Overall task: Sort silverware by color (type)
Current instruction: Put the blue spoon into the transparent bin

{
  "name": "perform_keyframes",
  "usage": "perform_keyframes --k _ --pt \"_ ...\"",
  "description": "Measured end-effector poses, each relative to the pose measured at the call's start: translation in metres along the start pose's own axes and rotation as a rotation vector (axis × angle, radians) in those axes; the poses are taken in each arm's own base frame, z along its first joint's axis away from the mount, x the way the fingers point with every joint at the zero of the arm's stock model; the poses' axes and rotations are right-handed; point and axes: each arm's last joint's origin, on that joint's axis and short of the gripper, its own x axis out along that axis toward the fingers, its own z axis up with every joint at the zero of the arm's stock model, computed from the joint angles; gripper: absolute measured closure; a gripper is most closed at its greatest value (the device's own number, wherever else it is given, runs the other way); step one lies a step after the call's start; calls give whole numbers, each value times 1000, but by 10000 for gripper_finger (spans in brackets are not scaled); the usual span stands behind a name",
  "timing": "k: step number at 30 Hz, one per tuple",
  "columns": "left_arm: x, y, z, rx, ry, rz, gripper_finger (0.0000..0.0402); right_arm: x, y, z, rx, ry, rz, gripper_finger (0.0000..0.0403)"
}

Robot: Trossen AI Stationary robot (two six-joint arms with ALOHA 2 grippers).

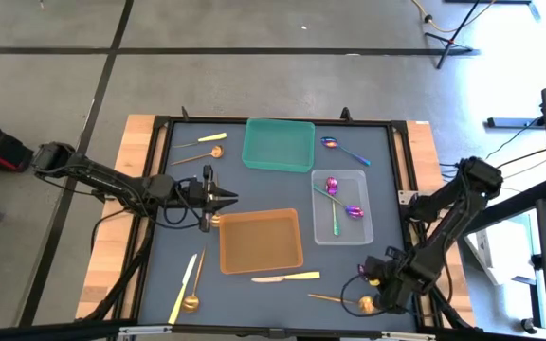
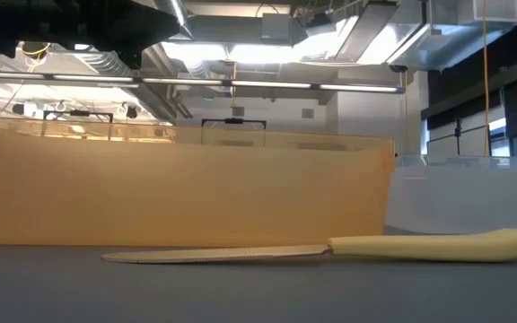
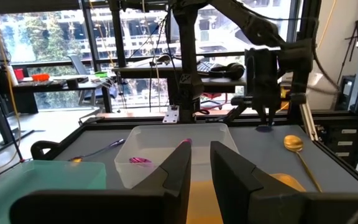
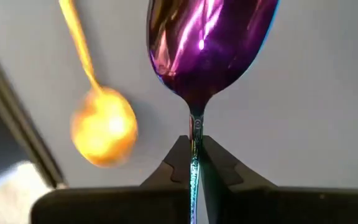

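Right hand (image 4: 194,163) shut tight on purple spoon (image 4: 207,46) handle.

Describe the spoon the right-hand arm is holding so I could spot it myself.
Look at the near right corner of the dark table, where the right gripper is shut on a spoon's thin stem. That purple spoon has a shiny violet bowl with a blue edge, unlike the round gold spoon lying just beside it.

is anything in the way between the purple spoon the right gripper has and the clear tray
Nothing visible blocks it. The right gripper is shut on the purple spoon at the table's near right corner; only bare mat lies between it and the clear tray. A gold spoon lies beside the gripper.
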Motion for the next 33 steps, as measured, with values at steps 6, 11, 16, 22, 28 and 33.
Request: perform_keyframes --k 6,11,16,22,28,33 --pt "0 0 0 -1 -5 1 347 -24 -13 27 -39 -185 -16 396" --pt "0 0 1 -2 -7 0 347 -45 -30 51 -86 -323 -26 397" --pt "0 0 1 -2 -7 0 347 -68 -51 73 -110 -449 -48 400" --pt "0 0 1 -1 -7 0 347 -83 -79 99 -91 -584 -187 401" --pt "0 0 1 -2 -7 3 347 -76 -110 122 -60 -582 -336 398" --pt "0 0 1 -2 -7 10 347 -59 -137 132 15 -546 -387 398"
